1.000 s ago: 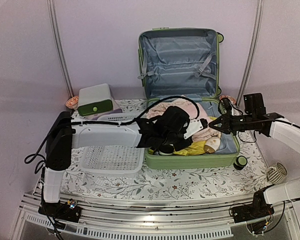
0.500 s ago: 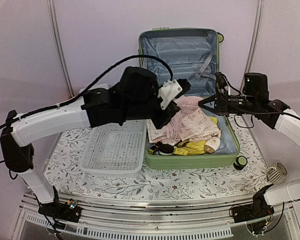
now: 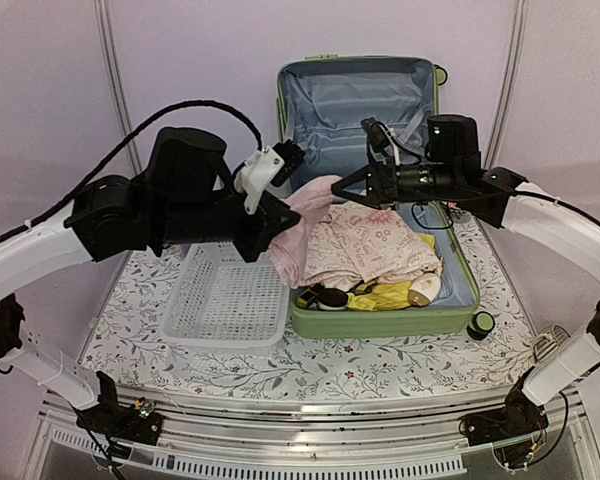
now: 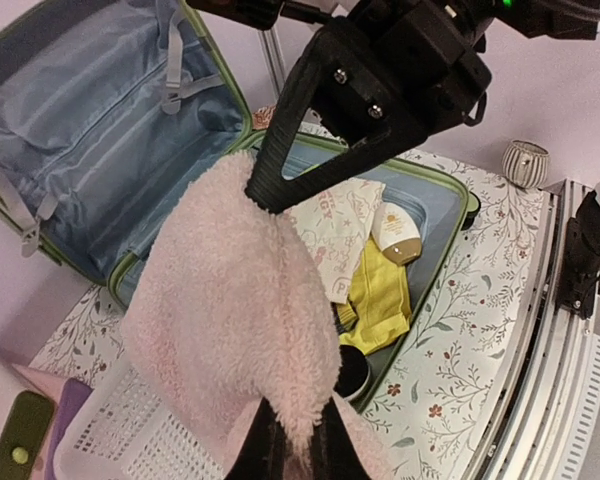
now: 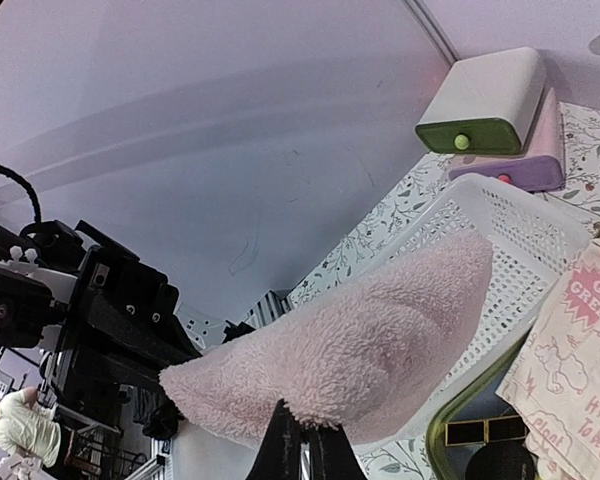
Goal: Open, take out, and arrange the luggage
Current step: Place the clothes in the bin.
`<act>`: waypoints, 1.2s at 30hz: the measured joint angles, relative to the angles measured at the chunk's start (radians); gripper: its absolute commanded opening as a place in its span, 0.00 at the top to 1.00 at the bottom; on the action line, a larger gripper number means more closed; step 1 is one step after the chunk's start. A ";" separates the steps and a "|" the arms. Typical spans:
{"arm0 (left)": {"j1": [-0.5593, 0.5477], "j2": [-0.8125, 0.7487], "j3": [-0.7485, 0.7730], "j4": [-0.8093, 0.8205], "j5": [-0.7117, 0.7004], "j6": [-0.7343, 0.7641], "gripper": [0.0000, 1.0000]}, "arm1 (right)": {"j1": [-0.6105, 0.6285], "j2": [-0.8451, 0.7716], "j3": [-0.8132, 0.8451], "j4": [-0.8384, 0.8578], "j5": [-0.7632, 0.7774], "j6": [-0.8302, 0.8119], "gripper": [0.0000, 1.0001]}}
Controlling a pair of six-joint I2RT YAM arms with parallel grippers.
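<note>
The light-green luggage [image 3: 380, 322] lies open, its grey-blue lined lid [image 3: 360, 110] standing upright. A fluffy pink cloth [image 3: 302, 228] hangs stretched between both grippers above the case's left edge. My left gripper [image 3: 280, 228] is shut on one end [image 4: 230, 320], with the black fingers [image 4: 265, 450] pinching it. My right gripper [image 3: 334, 194] is shut on the other end [image 5: 370, 340], just right of the left one. A patterned pink garment [image 3: 372, 245], a yellow cloth [image 3: 385, 296], a small bottle [image 3: 425, 288] and a black round item [image 3: 330, 298] remain inside.
A white perforated basket [image 3: 225, 300] sits left of the case, under the left arm. Behind it are a white-and-green drawer box [image 5: 480, 100] and a purple box [image 5: 525, 165]. A small ribbed cup [image 3: 552, 346] stands at the right edge.
Both grippers have lifted the pink cloth out of the case and carried it up and left. The left arm swung from low in the case to above the basket; the right followed leftward.
</note>
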 measured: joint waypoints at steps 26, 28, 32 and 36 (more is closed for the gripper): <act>0.025 -0.369 -0.365 -0.085 -0.168 -0.264 1.00 | 0.164 0.472 0.344 0.131 -0.091 -0.006 0.98; 0.035 -0.386 -0.385 -0.089 -0.170 -0.276 1.00 | 0.170 0.490 0.354 0.143 -0.091 -0.011 0.98; 0.061 -0.418 -0.427 -0.099 -0.163 -0.298 1.00 | 0.182 0.531 0.374 0.167 -0.090 -0.023 0.98; 0.089 -0.429 -0.451 -0.111 -0.151 -0.312 1.00 | 0.196 0.581 0.406 0.178 -0.061 -0.045 0.98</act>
